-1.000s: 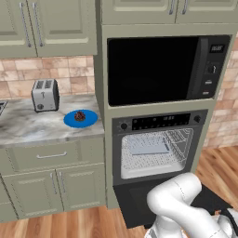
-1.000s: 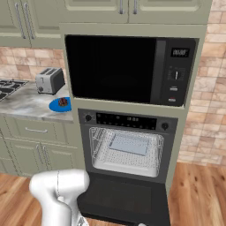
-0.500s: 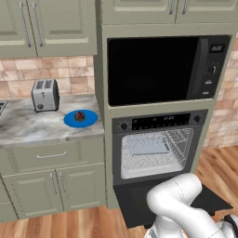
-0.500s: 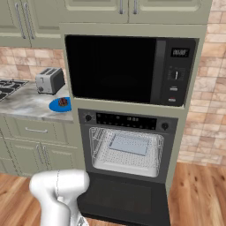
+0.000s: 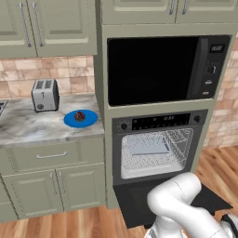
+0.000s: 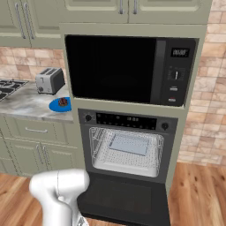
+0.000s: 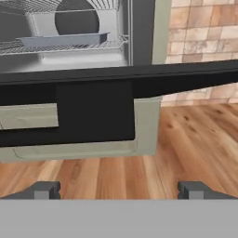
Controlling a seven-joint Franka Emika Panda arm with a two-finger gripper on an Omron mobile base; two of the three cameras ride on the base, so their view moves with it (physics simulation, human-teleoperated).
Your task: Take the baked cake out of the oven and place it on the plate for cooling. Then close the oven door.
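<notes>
Small lumpy dark-brown cake (image 5: 80, 115) is seated on blue plate (image 5: 69, 121) | oven door (image 6: 126, 201) lowered flat | gripper (image 7: 119, 189) spread wide, nothing grasped

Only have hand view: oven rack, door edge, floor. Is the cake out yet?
Observer: Yes. The baked cake sits on the blue plate on the counter, left of the oven.
Operator: Anything near the plate?
Observer: A toaster stands behind it to the left, apart from it.
Operator: What's above the oven?
Observer: A black microwave, its door shut.
</notes>
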